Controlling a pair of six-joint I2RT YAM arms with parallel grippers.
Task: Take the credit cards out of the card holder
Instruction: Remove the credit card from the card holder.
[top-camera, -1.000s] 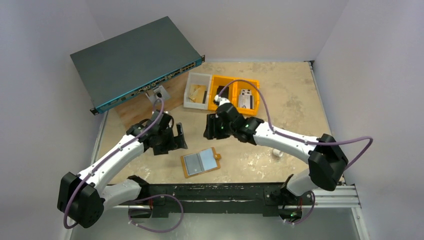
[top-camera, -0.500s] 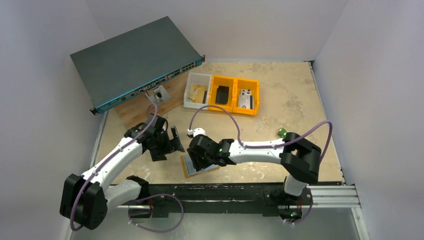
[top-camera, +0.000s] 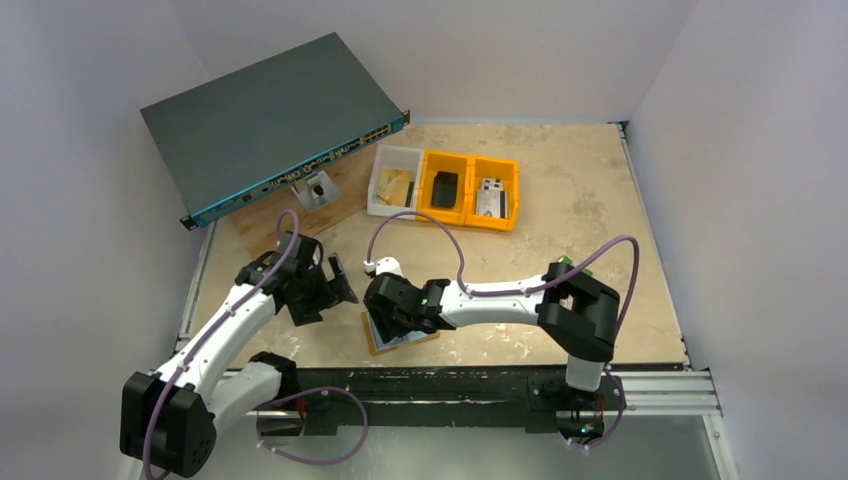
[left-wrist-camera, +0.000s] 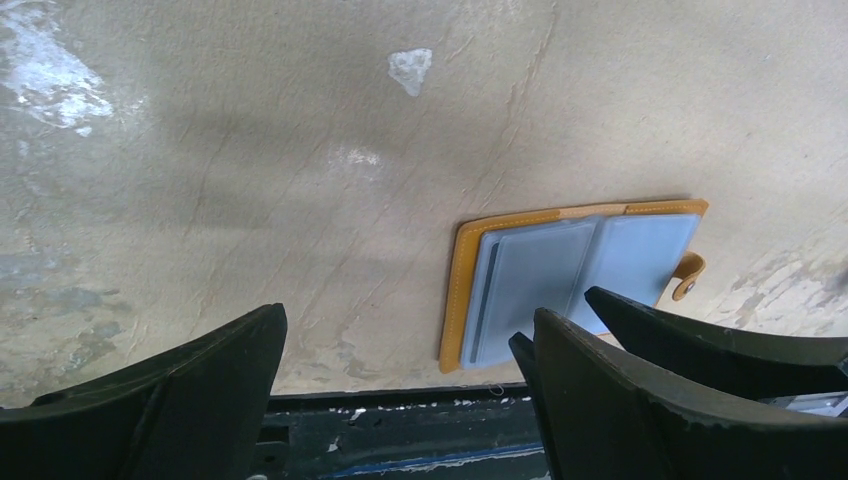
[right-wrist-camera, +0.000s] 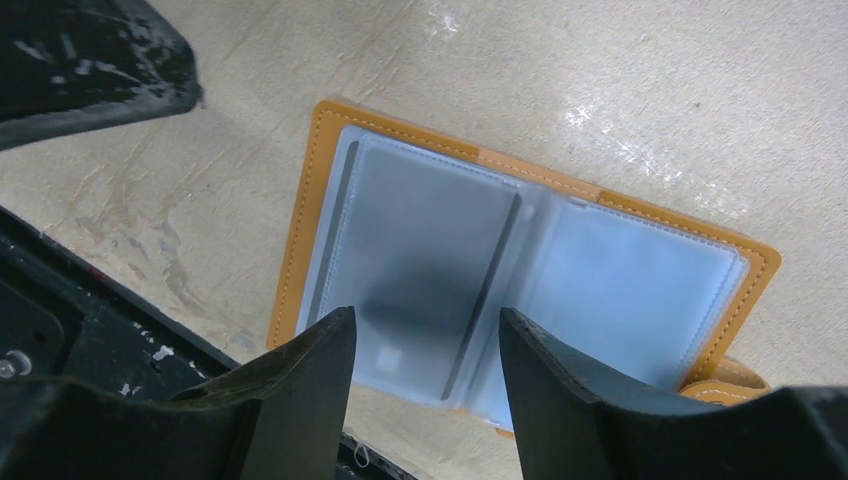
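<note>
Approach step, I'd say: card holder (right-wrist-camera: 520, 270) lies flat and open on the counter (right-wrist-camera: 650, 80), right pincer (right-wrist-camera: 425, 330) half open and empty just above one clear sleeve (right-wrist-camera: 420, 240). Left pincer (left-wrist-camera: 405, 320) wide open, empty, beside it. Next up: nipping a card edge, probably fiddly.

White arms (top-camera: 228, 322), purple cables (top-camera: 441, 226), black fingers (right-wrist-camera: 270, 400) (seemingly matte)

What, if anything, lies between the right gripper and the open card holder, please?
Nothing visible does. The right gripper hangs directly over the card holder with its jaws apart, and the right wrist view shows only the open holder beneath them.
</note>
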